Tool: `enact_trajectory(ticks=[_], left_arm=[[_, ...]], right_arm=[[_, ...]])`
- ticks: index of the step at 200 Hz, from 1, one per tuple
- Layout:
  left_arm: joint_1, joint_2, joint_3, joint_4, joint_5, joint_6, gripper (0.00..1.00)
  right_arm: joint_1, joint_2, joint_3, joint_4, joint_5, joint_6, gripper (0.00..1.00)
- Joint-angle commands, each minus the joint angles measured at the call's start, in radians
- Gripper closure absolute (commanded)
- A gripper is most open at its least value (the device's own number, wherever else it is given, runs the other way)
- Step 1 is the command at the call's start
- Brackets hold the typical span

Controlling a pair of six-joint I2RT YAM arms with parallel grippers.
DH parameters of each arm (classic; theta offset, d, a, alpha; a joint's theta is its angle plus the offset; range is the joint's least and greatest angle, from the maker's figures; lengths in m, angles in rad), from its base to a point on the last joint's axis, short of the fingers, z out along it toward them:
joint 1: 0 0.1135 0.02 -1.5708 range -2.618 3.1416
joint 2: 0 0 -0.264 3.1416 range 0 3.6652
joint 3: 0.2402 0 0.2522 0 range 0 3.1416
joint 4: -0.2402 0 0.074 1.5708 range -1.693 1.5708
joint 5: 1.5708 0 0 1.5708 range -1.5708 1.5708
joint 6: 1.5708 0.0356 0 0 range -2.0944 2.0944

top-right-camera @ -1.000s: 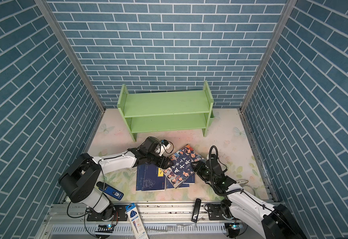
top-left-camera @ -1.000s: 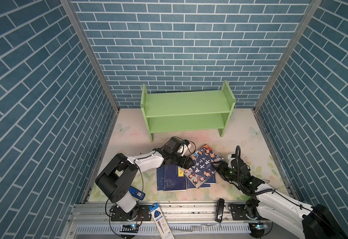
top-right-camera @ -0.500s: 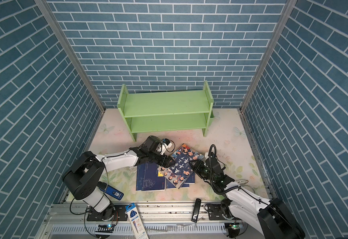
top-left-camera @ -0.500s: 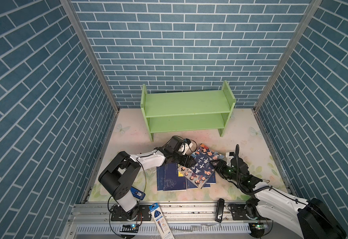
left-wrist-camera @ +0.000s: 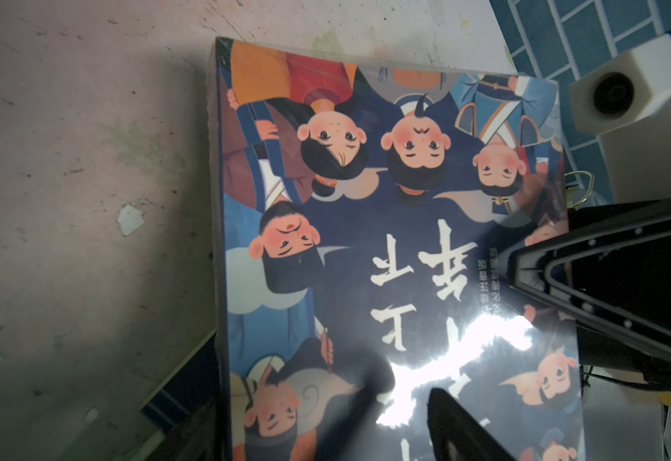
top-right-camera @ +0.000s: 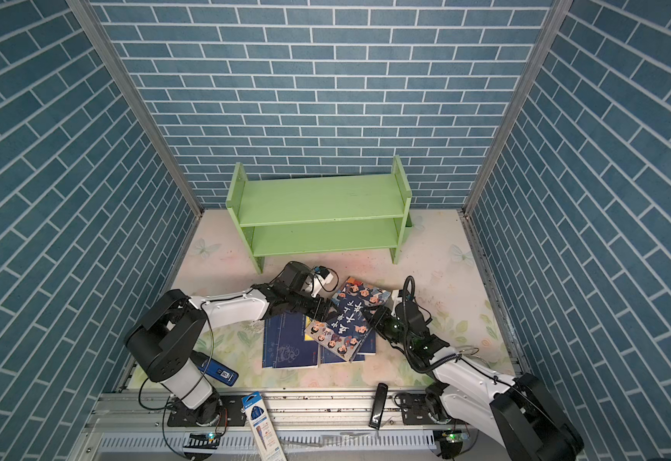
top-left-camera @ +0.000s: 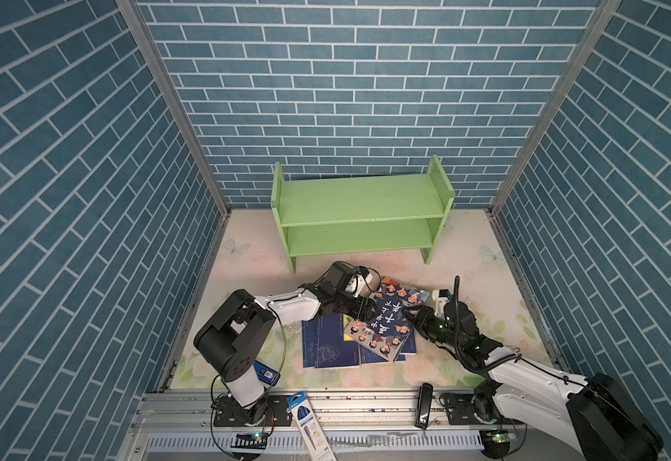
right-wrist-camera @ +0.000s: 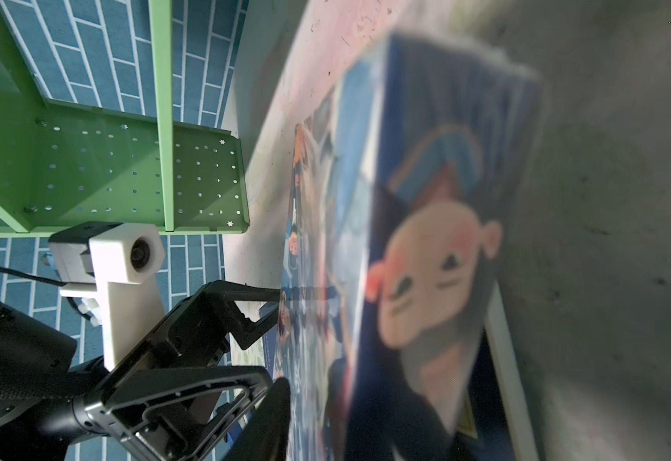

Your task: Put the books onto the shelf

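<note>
The large cartoon-faced book (top-left-camera: 385,319) (top-right-camera: 345,319) lies askew on top of the navy-blue books (top-left-camera: 325,347) (top-right-camera: 286,347) on the floor in front of the green shelf (top-left-camera: 361,199) (top-right-camera: 317,199). My left gripper (top-left-camera: 367,309) (left-wrist-camera: 321,407) is open and straddles the book's left edge, one finger over the cover (left-wrist-camera: 385,239) and one below. My right gripper (top-left-camera: 415,317) is at the opposite edge. One of its fingers (right-wrist-camera: 274,419) lies along the cover, and the book's thick side (right-wrist-camera: 425,259) hides the other. Both shelf tiers hold nothing.
A small blue device (top-left-camera: 266,373) lies by the left arm's base. A pen package (top-left-camera: 311,423) and a black stick (top-left-camera: 423,405) rest on the front rail. Brick walls close in on three sides, and bare floor lies between shelf and books.
The left arm has moved only a little, and the cartoon book has turned and shifted slightly. The right gripper is still at the book's right edge and its jaws have narrowed.
</note>
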Motion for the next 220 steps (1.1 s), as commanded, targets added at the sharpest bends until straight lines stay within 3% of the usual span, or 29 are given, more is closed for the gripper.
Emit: enact_trajectory(ticks=[1,27,51,95,122,136,189,220], left_arm=[[-0.030,0.010,0.037,0.091,0.109,-0.009,0.19],[-0.030,0.008,0.037,0.100,0.120,-0.016,0.19],[-0.029,-0.010,0.043,0.080,0.107,-0.012,0.18],[-0.028,-0.133,0.072,-0.104,0.008,0.082,0.13],[-0.023,-0.210,0.121,-0.272,-0.045,0.108,0.09],[-0.019,-0.246,0.145,-0.355,-0.086,0.110,0.01],[0.031,-0.395,0.239,-0.556,-0.022,0.201,0.00],[0.074,-0.471,0.346,-0.723,-0.031,0.330,0.00]], right_arm=[[0.016,0.010,0.061,0.139,-0.058,-0.031,0.56],[0.016,0.031,0.064,0.159,-0.062,-0.032,0.61],[0.018,0.043,0.061,0.190,-0.062,-0.030,0.74],[0.016,-0.004,0.058,0.178,-0.040,-0.027,0.88],[0.018,-0.065,0.059,0.147,-0.023,-0.027,0.91],[0.017,-0.099,0.063,0.131,-0.014,-0.027,0.92],[0.017,-0.172,0.144,0.028,-0.025,-0.029,0.95],[0.017,-0.156,0.201,0.020,-0.040,-0.012,0.95]])
